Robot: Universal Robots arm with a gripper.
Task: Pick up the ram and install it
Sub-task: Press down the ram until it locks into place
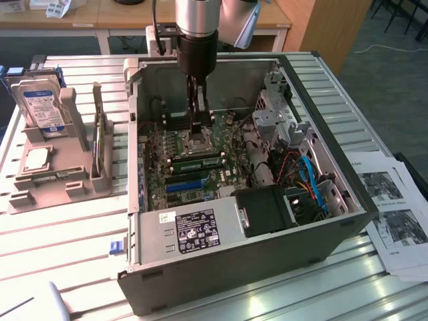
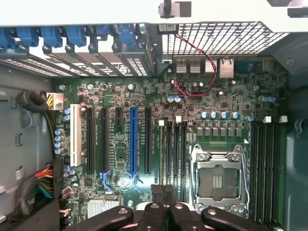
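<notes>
Exterior view, from the near edge of the slatted desk (image 1: pixel 60 234) going back: you are looking at an open computer case (image 1: pixel 221 267) lying on its side. At its near wall sits a grey power supply (image 1: pixel 194 231) with a white label. A black fan shroud (image 1: pixel 267 208) is just to its right.

Farther in lies the green motherboard (image 1: pixel 157 167). The blue expansion slot (image 1: pixel 187 186) comes first. Just beyond it, a long narrow green stick, the ram (image 1: pixel 195 161), lies along the black memory slots. It appears seated there, though you cannot be sure how deep it sits. Beyond the ram is the metal-framed processor socket (image 1: pixel 200 142).

Your arm comes straight down into the case, and the tool (image 1: pixel 200 136) hangs over the memory slots with the ram, just short of that socket. Its fingers are pressed together, with nothing visible between them.

On the desk left of the case stands a grey stand (image 1: pixel 47 174) holding a hard drive (image 1: pixel 41 107) upright. Printed sheets (image 1: pixel 394 221) lie on the desk to the right of the case.

Wrist view, looking down on the board: the tool (image 2: pixel 162 192) shows as dark fingers (image 2: pixel 156 190) closed against each other. Their tips are over the end of a bank of black memory slots (image 2: pixel 172 154). The blue expansion slot (image 2: pixel 134 144) is on one side of that bank and the processor socket (image 2: pixel 219 180) on the other. A second bank of slots (image 2: pixel 267 163) lies past the socket.
</notes>
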